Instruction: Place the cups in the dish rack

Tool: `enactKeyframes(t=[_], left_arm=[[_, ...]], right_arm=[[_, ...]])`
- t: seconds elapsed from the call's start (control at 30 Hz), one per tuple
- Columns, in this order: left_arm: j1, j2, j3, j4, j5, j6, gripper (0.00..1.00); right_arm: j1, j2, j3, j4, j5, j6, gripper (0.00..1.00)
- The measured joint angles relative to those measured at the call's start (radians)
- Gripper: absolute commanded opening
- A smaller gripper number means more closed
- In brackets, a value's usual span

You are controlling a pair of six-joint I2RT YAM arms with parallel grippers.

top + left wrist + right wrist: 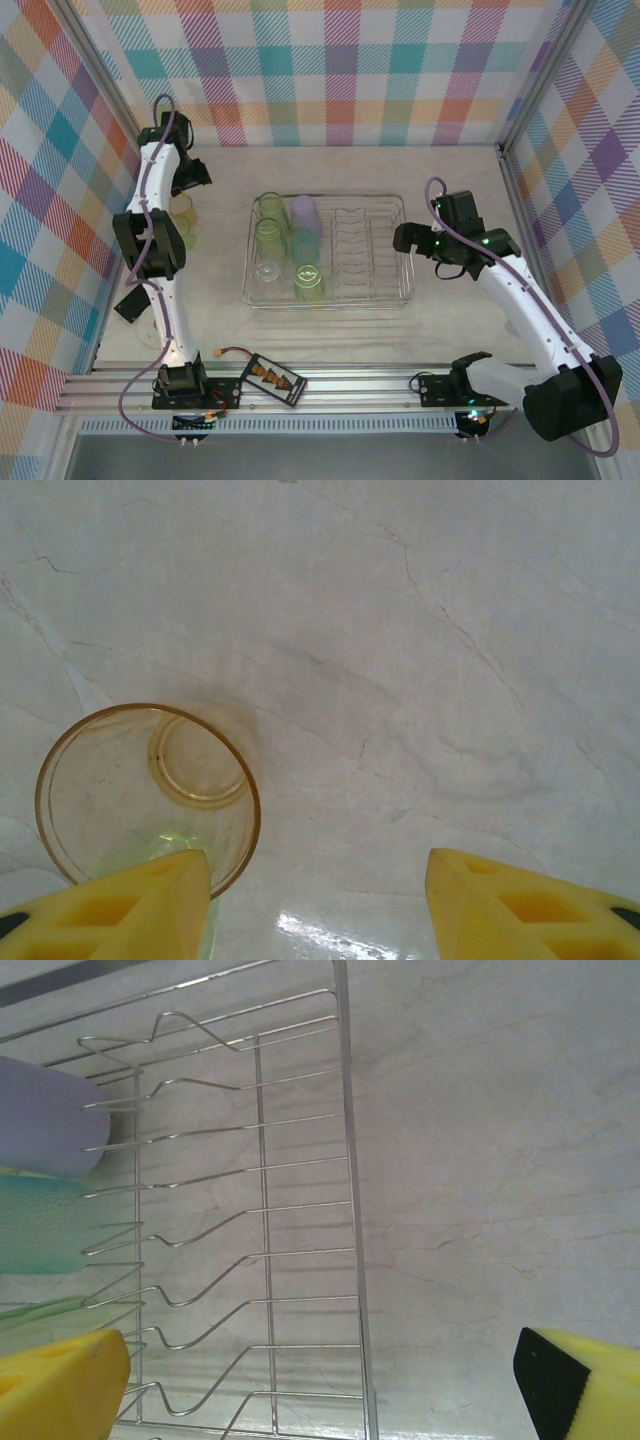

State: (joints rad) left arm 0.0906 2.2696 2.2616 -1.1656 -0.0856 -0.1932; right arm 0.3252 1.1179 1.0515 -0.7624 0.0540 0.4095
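Pale marbled tabletop, boxed in by pastel checked cloth on three sides. You have the dish rack (355, 250) mid-table, with six cups in its left half, in two columns:
- Left column, far to near: far green cup (270, 207), middle green cup (268, 238), clear cup (267, 270)
- Right column: lilac cup (305, 213), teal cup (306, 243), near green cup (310, 283)

Left of the rack and well apart from it, an amber cup (140, 790) stands upright on the table. A pale green cup (190, 240) is just beside it (partly hidden by the arm).

Your left gripper (318, 865) hangs above the table, fingers about half open and holding nothing. The amber cup sits off by one finger, not in the gap.

Your right gripper (322, 1350) is spread and also empty, straddling the rack's right rim: one finger over the wire dividers, the other over bare table.

A flat black box (273, 378) lies at the near edge
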Motion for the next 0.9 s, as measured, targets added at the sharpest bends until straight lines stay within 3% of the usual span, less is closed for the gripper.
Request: enactKeyframes(t=[0.73,0.9], left_arm=[[-0.02,0.115,-0.022,-0.009,-0.086,0.006,0.48],[-0.02,0.127,-0.018,-0.01,-0.093,0.013,0.38]], right_arm=[[0.0,0.034,0.019,0.003,-0.002,-0.035,0.97],[0.0,0.042,0.019,0.001,-0.002,-0.039,0.97]])
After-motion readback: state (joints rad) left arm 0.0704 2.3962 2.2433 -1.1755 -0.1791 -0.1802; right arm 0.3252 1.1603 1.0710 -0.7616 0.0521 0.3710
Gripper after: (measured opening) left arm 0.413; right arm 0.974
